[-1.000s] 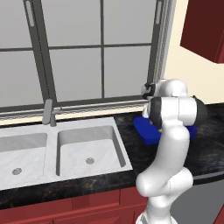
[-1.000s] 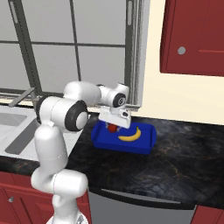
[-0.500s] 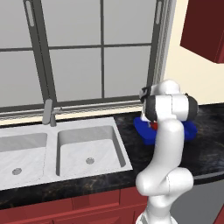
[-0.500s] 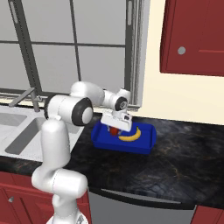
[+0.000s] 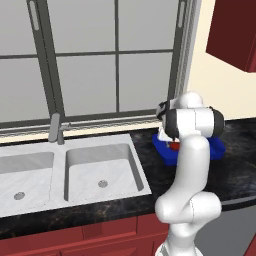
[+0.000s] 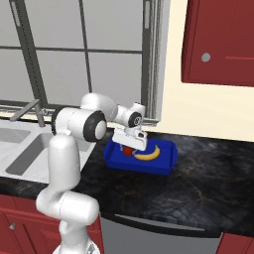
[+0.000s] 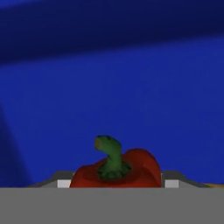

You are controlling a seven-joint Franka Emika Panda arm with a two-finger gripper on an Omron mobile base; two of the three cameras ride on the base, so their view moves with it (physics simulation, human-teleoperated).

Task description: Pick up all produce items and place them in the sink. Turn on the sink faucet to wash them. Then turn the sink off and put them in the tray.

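At the left, the sink faucet (image 5: 56, 129) stands behind the sink (image 5: 100, 170), with no water visible at its spout. Both pieces of produce are well to the right of it, in the tray (image 6: 163, 166) on the counter (image 6: 208, 188).

Over the last second the arm has folded in closer to the tray, and the gripper (image 6: 130, 144) has sunk a little, carrying the red fruit (image 6: 128, 151) down with it. It now sits at the tray's left end, low enough that the fruit looks at or just above the floor. The jaws are roughly half open and closed on the fruit, one pad on each flank. I judge this to be the final placement, with only the release left. The banana (image 6: 148, 155) already lies just to the right of the fruit.

The left base view has the arm across the tray, leaving only blue corners and a sliver of red. The right base view gives both items clearly. The hand view alone shows the grip, with the green-stemmed fruit wedged between the fingertips (image 7: 173, 181) against blue floor
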